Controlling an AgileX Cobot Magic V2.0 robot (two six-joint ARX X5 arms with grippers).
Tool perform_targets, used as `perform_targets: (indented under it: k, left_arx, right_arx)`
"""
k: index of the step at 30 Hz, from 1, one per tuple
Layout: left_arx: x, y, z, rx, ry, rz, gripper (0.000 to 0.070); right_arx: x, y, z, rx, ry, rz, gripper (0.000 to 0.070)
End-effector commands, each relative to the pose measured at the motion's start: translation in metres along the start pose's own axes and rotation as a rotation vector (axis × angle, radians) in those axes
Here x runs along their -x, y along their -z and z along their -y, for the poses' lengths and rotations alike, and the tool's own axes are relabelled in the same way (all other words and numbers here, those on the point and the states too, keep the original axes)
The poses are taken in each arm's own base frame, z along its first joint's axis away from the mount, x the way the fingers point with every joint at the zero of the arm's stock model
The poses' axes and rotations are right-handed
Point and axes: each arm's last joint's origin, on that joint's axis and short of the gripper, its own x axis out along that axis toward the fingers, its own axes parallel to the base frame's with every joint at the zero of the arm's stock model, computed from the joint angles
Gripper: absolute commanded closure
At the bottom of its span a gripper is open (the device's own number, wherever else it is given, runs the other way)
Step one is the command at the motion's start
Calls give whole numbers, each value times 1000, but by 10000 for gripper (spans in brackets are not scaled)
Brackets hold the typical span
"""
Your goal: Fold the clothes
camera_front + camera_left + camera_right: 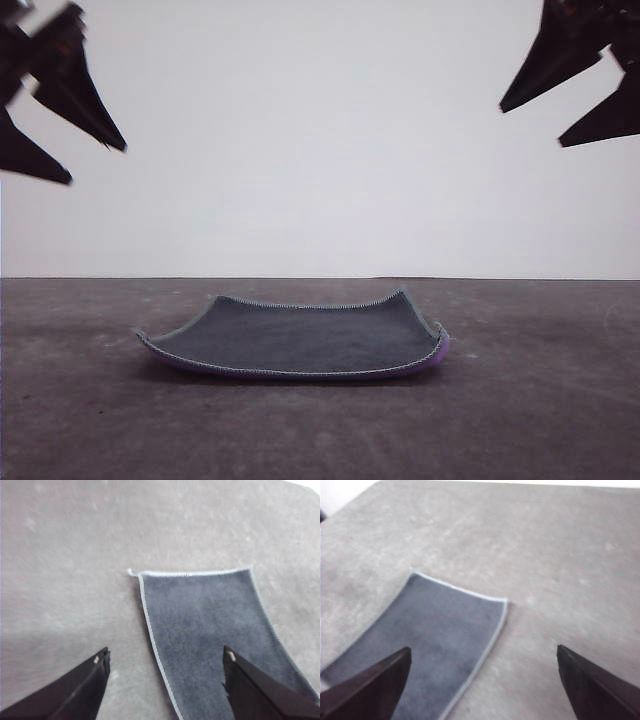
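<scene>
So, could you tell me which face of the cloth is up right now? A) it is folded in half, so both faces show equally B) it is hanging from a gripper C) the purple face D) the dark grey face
D: the cloth lies flat on the table, dark grey face up, purple showing just under its near edge.

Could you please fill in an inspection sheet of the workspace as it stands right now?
Surface: grey table, mottled, matte.
Job's things: cloth lies flat, dark grey face up, purple showing under its right edge, corners slightly curled, unfolded.
Clutter: nothing seen.
Grippers: left gripper open, raised above the cloth's left part; right gripper open, raised above its right part; neither touches the cloth.
Cables: nothing seen.
Surroundings: plain white wall behind the table.
</scene>
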Motion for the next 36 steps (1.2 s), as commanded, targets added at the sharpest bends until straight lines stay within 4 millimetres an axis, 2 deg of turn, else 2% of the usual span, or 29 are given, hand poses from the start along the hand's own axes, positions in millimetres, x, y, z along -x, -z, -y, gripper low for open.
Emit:
perform_targets:
  k: [1,5,13,17,23,29,36]
  left_arx:
    - [-14,-4,-3,22,33,-20,264]
    - [-48,-9,-10,40,129,-66,265]
    - [-114,-30,-32,68,142,-138,265]
    - [-142,-39,-42,79,164,-182,265]
    - [-173,-46,-54,86,168,-194,264]
    - [-194,-40,-63,103,163,-225,264]
    - [-203,-33,-61,103,170,-248,264]
  right_arx:
    - [-15,2,4,-35,-17,-31,109]
    - [-49,10,11,-36,-57,-57,109]
    - [-118,21,35,-134,-108,-127,109]
    - [-148,13,49,-191,-149,-151,109]
    - [-185,0,66,-264,-176,-183,109]
    - [-211,-2,79,-311,-176,-247,109]
    - [-216,6,81,-350,-178,-290,110]
